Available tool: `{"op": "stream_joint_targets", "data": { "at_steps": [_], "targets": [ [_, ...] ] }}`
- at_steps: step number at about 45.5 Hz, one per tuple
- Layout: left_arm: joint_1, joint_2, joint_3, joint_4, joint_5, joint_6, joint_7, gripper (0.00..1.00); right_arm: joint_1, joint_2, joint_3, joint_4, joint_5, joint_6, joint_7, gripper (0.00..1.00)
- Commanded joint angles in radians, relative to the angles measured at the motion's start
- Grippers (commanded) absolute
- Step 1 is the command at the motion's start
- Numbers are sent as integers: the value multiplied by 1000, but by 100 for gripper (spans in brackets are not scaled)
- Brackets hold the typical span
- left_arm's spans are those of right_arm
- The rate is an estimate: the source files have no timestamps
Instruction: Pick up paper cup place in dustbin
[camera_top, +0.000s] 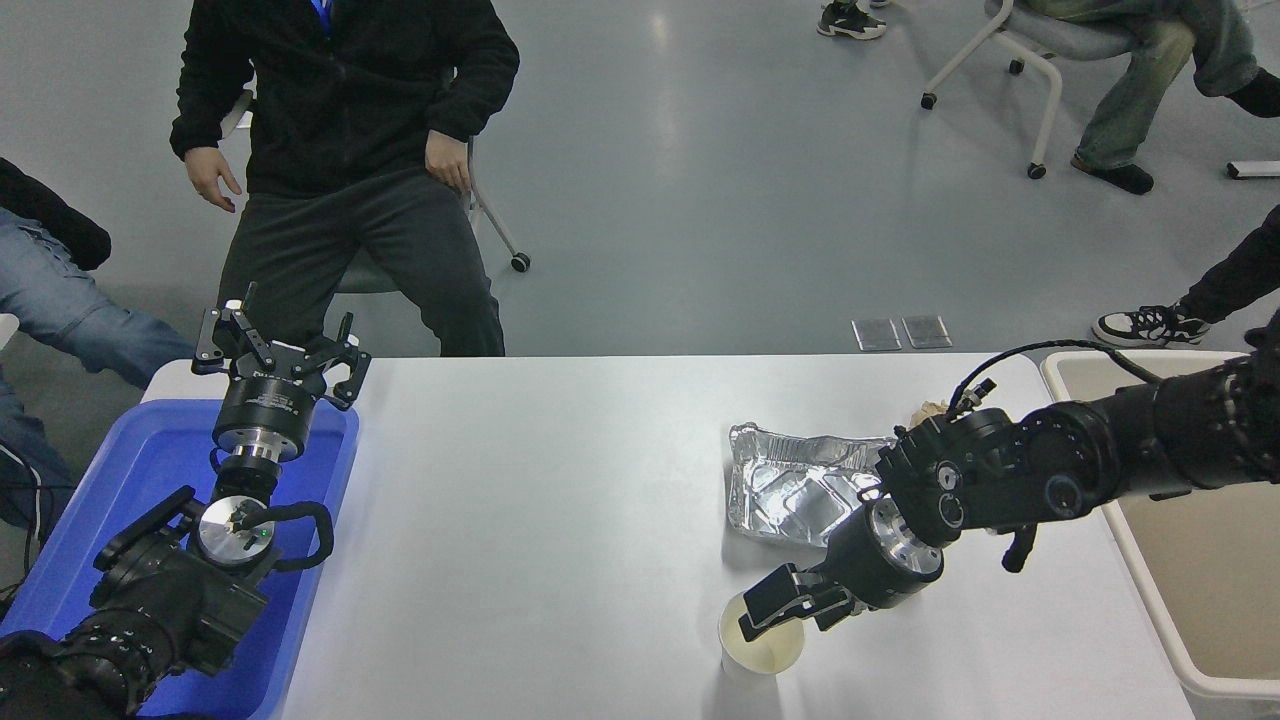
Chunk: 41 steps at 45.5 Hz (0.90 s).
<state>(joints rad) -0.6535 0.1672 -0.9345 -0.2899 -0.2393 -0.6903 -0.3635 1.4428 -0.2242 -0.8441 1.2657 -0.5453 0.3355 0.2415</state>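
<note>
White table (560, 520); right claw (790, 612) hides paper cup (760, 655) far rim.

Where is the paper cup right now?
The paper cup stands upright near the table's front edge, right of centre, just in front of the foil tray, with the right gripper at its rim.

A lab-like test room: grey floor (650, 200), wheeled chairs (1010, 50), seated onlookers (350, 150) around a white table (550, 520).

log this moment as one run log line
phase: reach | right tool: open, at paper cup rim | cup: upright on table | dustbin: right | left tool: parked
</note>
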Motion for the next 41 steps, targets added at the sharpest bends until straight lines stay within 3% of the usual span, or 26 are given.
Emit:
{"op": "stream_joint_targets", "data": {
  "at_steps": [1,13,20,25,41],
  "targets": [
    [0,0,0,0,0,2,0,99,-19,2,-9,3,-4,-47,-36,79],
    [0,0,0,0,0,0,0,99,-18,0,-23,14,-4,-35,-80,39],
    [0,0,-1,0,0,0,0,99,-16,0,-21,18,-2,-32,-99,0],
    [0,0,0,0,0,0,0,99,-12,-3,-18,29,1,-23,-128,0],
    [0,0,-1,0,0,0,0,99,77,-64,-10,107,10,-13,-130,0]
  ]
}}
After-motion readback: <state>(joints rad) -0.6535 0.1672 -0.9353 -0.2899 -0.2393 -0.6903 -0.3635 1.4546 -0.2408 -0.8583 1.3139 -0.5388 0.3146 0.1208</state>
